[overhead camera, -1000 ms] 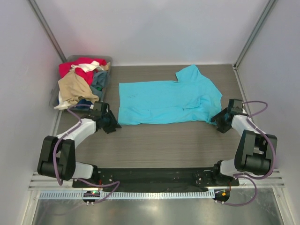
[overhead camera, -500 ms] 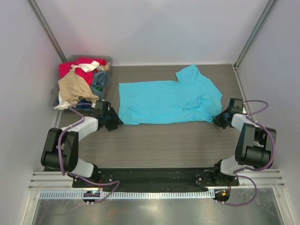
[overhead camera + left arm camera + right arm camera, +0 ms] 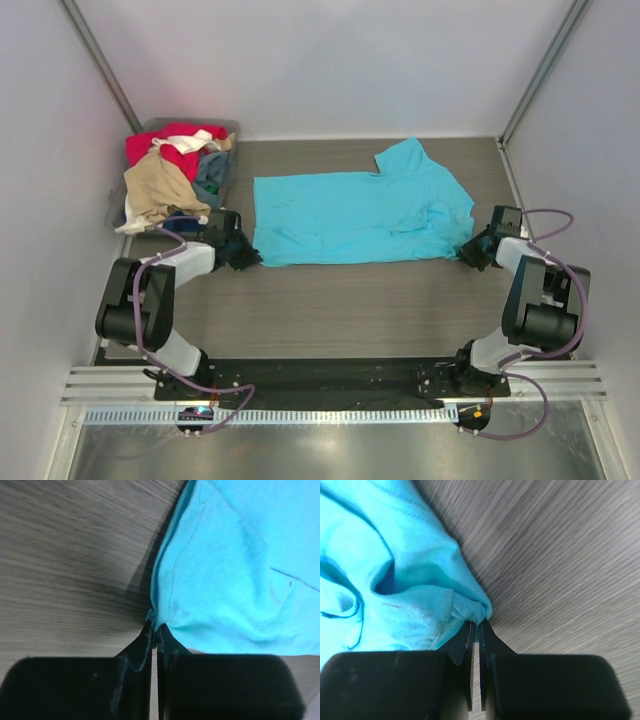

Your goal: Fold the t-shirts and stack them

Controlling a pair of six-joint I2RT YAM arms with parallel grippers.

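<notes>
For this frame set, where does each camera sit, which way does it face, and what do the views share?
Top external: above and behind the arms, looking down on the table, the turquoise t-shirt and the bin of piled t-shirts; both arms show.
Left wrist: low over the table, facing the shirt's near-left corner; the left gripper pinches it.
Right wrist: low, facing the near-right corner; the right gripper pinches it.
Shared: all three show the turquoise t-shirt and table.
</notes>
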